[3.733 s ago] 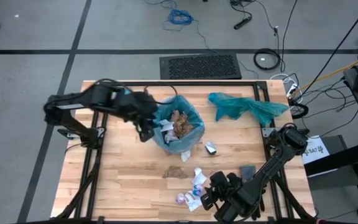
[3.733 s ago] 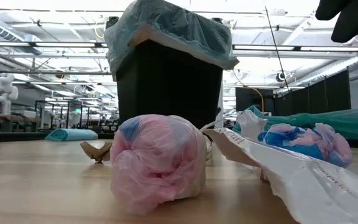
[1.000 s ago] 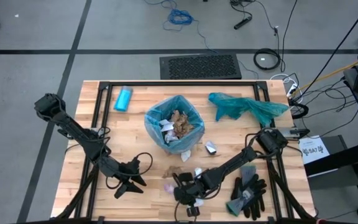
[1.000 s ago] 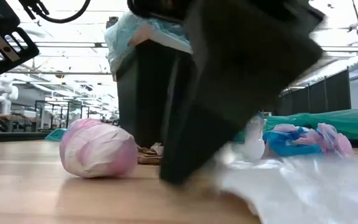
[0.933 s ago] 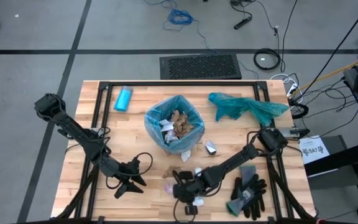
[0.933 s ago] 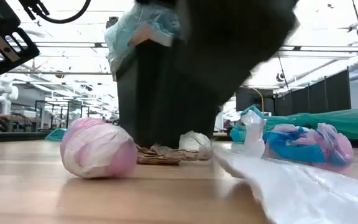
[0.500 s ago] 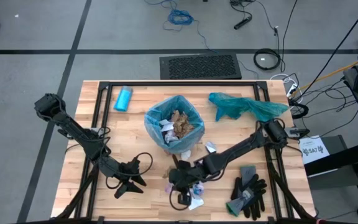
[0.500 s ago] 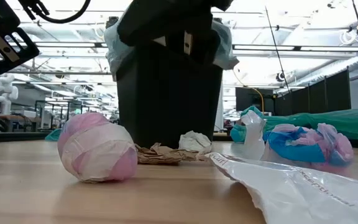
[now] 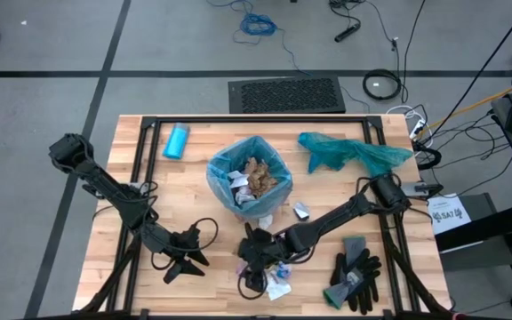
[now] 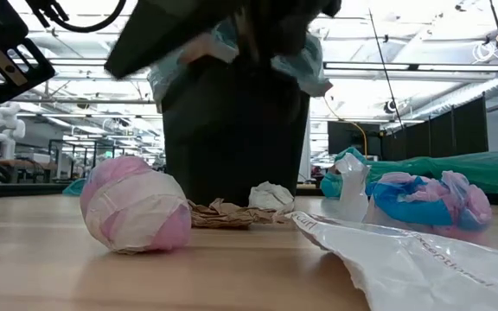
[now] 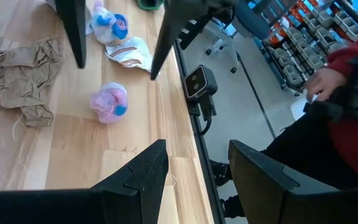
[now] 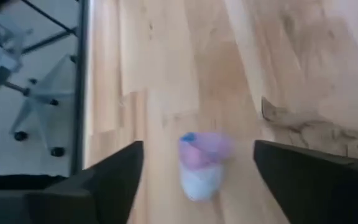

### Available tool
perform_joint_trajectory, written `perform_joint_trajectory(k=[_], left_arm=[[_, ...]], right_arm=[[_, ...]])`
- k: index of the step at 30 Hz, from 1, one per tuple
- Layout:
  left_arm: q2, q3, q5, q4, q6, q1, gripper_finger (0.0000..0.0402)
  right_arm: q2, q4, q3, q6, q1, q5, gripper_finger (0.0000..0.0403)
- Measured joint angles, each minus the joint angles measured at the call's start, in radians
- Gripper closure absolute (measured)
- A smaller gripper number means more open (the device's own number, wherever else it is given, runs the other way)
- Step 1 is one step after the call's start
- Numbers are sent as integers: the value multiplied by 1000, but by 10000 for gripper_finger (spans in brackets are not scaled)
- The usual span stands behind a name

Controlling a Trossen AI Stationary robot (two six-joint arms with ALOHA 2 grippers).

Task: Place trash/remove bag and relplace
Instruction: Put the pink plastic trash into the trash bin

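Observation:
The black bin [image 9: 252, 187] lined with the pale blue bag [image 9: 220, 171] stands mid-table, with brown and white trash inside. More trash lies on the table nearer the front edge: a pink wad [image 12: 201, 165], also in the left wrist view [image 11: 109, 101], crumpled brown paper [image 11: 17, 71] and white wrappers [image 10: 405, 259]. My right gripper [image 12: 199, 146] hangs open above the pink wad, one finger on either side, touching nothing. My left gripper [image 11: 194, 168] waits open near the front left [image 9: 180, 258].
A darker teal bag [image 9: 354, 153] lies at the far right and a light-blue roll of bags at the far left. Black-and-grey gloves [image 9: 354, 276] lie at the near right. A person in red [image 11: 347, 93] sits past the table's front edge.
My right gripper has risen off the table by the white wrappers, gone toward the table's left and a little toward the bin, and rolled. It now hangs over the pink wad. Some of the trash on the table has shifted.

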Motion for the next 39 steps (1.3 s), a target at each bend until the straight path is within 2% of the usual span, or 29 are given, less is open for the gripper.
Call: perform_joint_trajectory(k=[3, 5, 10, 14, 17, 20, 24, 25, 30, 34, 39], left_arm=[[0, 0, 0, 0, 0, 0, 228], [0, 0, 0, 0, 0, 0, 228], [0, 0, 0, -1, 6, 0, 228], [0, 1, 0, -5, 7, 0, 228], [0, 1, 0, -6, 8, 0, 228], [0, 1, 0, -8, 22, 0, 228], [0, 1, 0, -12, 34, 0, 228], [0, 1, 0, -13, 34, 1, 228], [0, 1, -1, -25, 24, 18, 228], [0, 1, -6, -26, 41, 57, 228], [0, 1, -6, -26, 97, 98, 228]], right_arm=[[34, 50, 0, -15, 5, -13, 64], [53, 78, 0, -48, 8, -13, 53], [88, 91, 0, -129, 15, -13, 67], [123, 69, 0, -135, 15, -15, 115], [134, 69, 0, -137, 15, -8, 170], [130, 60, 0, -126, 12, -6, 246], [73, 38, -2, -101, 14, -28, 370], [49, 41, -2, -95, 13, -47, 381], [-61, 11, 0, -77, -3, -64, 371], [-155, -71, 10, -64, -7, -63, 383], [-251, -214, 54, -52, -10, 77, 388]])
